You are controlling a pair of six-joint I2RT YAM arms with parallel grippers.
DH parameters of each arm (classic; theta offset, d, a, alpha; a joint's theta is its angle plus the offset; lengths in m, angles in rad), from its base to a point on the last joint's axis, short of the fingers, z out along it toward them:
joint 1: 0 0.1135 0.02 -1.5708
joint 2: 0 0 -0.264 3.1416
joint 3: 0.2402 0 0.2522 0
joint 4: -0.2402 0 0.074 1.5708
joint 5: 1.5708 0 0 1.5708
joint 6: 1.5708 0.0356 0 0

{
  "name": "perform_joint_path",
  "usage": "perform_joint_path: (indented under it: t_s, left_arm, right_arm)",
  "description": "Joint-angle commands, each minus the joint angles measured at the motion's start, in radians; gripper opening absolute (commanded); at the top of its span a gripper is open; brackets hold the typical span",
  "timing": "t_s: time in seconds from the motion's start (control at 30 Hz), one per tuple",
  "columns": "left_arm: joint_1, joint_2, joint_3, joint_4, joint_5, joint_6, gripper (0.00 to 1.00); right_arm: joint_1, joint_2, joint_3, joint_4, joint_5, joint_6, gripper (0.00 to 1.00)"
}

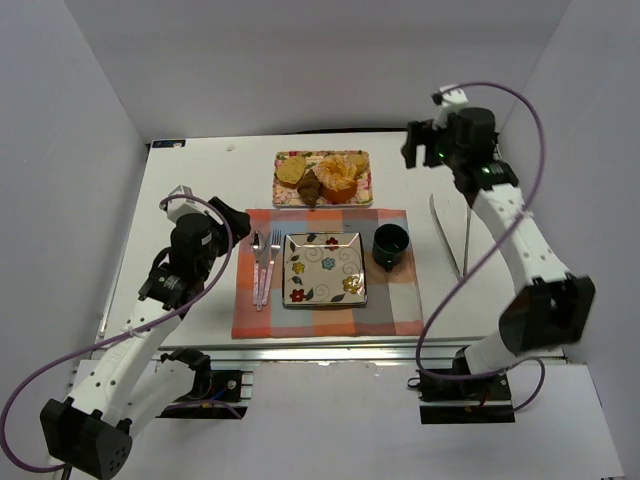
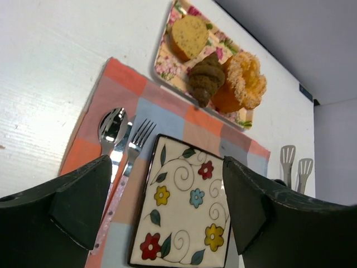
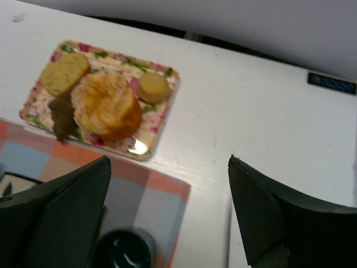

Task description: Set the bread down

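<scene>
White tabletop was seen from above; a dark brown croissant (image 1: 309,187) lay on a floral rectangular tray (image 1: 368,192), beyond a flower-painted square plate (image 1: 324,268). At the left wrist, the left gripper (image 2: 167,201) was spread wide, empty. At the right wrist, the right gripper (image 3: 167,212) was gaping too. The croissant was judged light, soft, crumbly; a gentle pinch across its middle was advised.

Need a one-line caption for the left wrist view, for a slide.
Open left gripper framing an empty floral plate, fork and spoon to its left, tray of bread beyond.
</scene>
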State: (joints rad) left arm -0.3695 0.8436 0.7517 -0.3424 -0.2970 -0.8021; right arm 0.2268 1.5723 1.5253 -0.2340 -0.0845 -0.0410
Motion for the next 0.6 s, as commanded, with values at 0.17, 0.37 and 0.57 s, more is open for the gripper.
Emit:
perform_joint_path:
  t_s: [0.17, 0.37, 0.57]
  left_arm:
    - [0.007, 0.0, 0.06, 0.051, 0.022, 0.052, 0.89]
    - [0.009, -0.038, 0.02, 0.082, 0.044, 0.037, 0.68]
    - [0.009, -0.072, 0.002, 0.062, 0.058, 0.038, 0.0]
  right_arm:
    - [-0.271, -0.314, -0.35, -0.135, -0.332, -0.255, 0.71]
    - [-0.409, -0.33, -0.457, -0.275, -0.458, -0.307, 0.09]
    - [-0.452, -0.317, -0.563, -0.246, -0.324, -0.249, 0.89]
